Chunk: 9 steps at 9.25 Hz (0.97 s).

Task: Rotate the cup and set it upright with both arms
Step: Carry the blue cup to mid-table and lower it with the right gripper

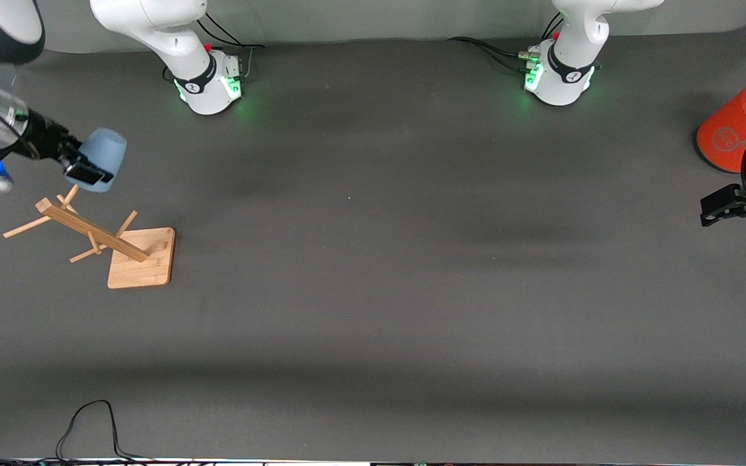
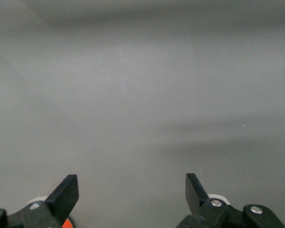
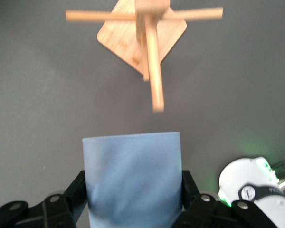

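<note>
One cup (image 1: 102, 155), pale blue, held in the air at the right arm's end of the table, just above the top pegs of the wooden rack (image 1: 98, 241). The cup is not upright: its long axis lies roughly level over the table, closed rounded end pointing toward the robot bases and slightly toward the left arm's end, the other end toward the front camera. In the right wrist view the cup (image 3: 132, 178) runs straight out from the gripper, with a finger (image 3: 76, 190) pressed on each flank.

Right gripper (image 1: 85, 169): clamped on the cup, one finger visible across its lower wall in the front view. Cup is clear of the table and, as far as I can tell, not touching the rack.

Left gripper (image 1: 723, 206): hangs high at the left arm's end of the table, just beside the orange cylinder (image 1: 739, 129), nearer the front camera than it. Fingers spread wide in the left wrist view (image 2: 132, 194), nothing between them, only grey table (image 2: 142, 104) ahead. This arm waits.

Count: 1 cup, 1 rack (square base, slanted post, several pegs), 1 orange cylinder with grey top, 2 arms with green-lit bases
</note>
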Motion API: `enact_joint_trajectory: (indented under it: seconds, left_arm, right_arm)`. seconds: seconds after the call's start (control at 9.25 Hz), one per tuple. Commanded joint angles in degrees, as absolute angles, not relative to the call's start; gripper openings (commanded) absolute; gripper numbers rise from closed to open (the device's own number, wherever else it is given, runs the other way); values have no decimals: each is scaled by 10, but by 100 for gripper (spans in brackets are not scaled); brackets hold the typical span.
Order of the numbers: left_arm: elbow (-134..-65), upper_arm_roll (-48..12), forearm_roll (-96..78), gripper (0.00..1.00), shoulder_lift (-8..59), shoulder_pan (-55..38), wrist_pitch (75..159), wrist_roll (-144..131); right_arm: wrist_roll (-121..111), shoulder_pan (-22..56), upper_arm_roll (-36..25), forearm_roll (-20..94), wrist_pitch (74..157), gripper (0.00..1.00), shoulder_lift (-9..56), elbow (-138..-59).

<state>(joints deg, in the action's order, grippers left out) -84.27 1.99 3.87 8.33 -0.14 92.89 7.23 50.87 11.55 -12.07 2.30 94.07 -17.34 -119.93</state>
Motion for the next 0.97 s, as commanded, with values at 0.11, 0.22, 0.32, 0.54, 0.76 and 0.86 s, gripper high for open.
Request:
enact_joint_trajectory:
  seconds: [0.11, 0.22, 0.32, 0.54, 0.76, 0.86]
  left_arm:
    - [-831, 20, 40, 100, 88, -2, 918, 75]
    - [-831, 21, 40, 100, 88, -2, 918, 75]
    - [-831, 21, 40, 100, 88, -2, 918, 75]
    - [-831, 20, 40, 100, 88, -2, 918, 75]
    - [-831, 20, 40, 100, 89, -2, 918, 75]
    - [-831, 20, 40, 100, 88, -2, 918, 75]
  right_arm:
    - [709, 236, -124, 53, 919, 51, -202, -1197]
    - [784, 286, -124, 65, 929, 50, -190, -1187]
    - [857, 338, -124, 65, 950, 47, -164, -1168]
    - [1017, 444, -125, 65, 985, 46, -67, -1096]
    - [1138, 516, -124, 64, 998, 47, 63, -988]
    - [1189, 535, -124, 65, 998, 47, 134, -921]
